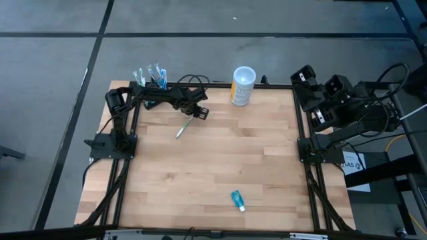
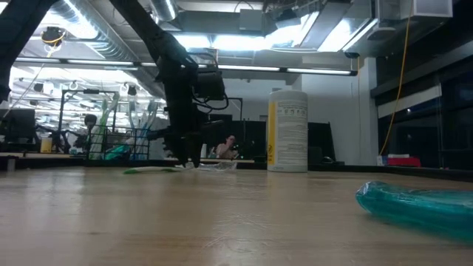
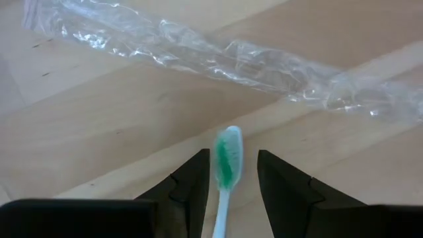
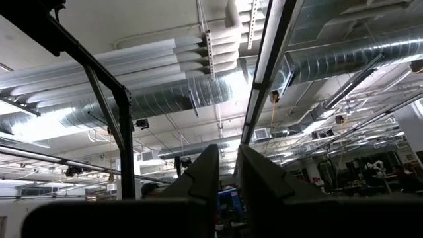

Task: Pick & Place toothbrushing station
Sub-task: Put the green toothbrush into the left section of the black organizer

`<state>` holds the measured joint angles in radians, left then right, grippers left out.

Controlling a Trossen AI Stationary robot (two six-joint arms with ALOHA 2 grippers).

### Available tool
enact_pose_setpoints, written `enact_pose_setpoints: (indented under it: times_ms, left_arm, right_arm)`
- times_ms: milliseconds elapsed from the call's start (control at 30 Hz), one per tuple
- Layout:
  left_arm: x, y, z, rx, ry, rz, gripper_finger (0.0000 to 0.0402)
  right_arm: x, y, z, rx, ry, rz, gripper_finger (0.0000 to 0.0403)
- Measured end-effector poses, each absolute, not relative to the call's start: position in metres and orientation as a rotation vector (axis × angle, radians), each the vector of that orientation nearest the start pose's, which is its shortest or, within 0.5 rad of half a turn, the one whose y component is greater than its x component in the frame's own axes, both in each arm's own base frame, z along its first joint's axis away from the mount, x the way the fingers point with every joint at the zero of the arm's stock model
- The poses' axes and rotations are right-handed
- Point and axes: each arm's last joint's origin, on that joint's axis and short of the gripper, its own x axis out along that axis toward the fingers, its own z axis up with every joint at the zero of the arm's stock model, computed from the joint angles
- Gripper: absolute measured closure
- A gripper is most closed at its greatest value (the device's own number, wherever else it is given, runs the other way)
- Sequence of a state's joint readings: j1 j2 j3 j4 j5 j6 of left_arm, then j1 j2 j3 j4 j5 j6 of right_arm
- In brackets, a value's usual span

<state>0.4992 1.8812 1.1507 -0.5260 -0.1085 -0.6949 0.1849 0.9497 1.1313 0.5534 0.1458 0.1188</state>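
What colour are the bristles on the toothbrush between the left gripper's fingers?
Green bristles on the toothbrush, clearest in the left wrist view.

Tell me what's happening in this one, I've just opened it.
The left gripper is down at the wooden table near its far edge, its jaws open around a green-bristled toothbrush lying there beside a crumpled clear plastic wrapper. The right gripper is parked off the table's right side, pointing up at the ceiling. A white-and-yellow cup stands at the far edge, and a small teal tube lies near the front.
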Motion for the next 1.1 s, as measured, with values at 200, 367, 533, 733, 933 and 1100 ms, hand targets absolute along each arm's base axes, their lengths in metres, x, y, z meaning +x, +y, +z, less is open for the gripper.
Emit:
enact_pose_setpoints:
  times_ms: [200, 367, 533, 733, 933, 1100]
  left_arm:
    - [0.308, 0.172, 0.144, -0.843, 1.023, 0.955, 0.0305]
    - [0.309, 0.172, 0.145, -0.847, 1.020, 0.953, 0.0386]
    - [0.309, 0.171, 0.145, -0.845, 1.016, 0.950, 0.0399]
    - [0.307, 0.165, 0.166, -0.836, 0.968, 0.939, 0.0400]
    - [0.292, 0.158, 0.204, -0.807, 0.892, 0.985, 0.0400]
    - [0.272, 0.133, 0.258, -0.733, 0.700, 1.092, 0.0400]
  right_arm:
    - [0.166, 0.027, 0.486, 0.236, -0.723, 0.076, 0.0343]
    - [0.166, 0.027, 0.486, 0.236, -0.723, 0.076, 0.0343]
    - [0.166, 0.027, 0.486, 0.237, -0.723, 0.076, 0.0343]
    - [0.166, 0.027, 0.486, 0.236, -0.723, 0.078, 0.0343]
    - [0.166, 0.027, 0.486, 0.231, -0.723, 0.085, 0.0343]
    - [0.166, 0.027, 0.486, 0.222, -0.722, 0.091, 0.0343]
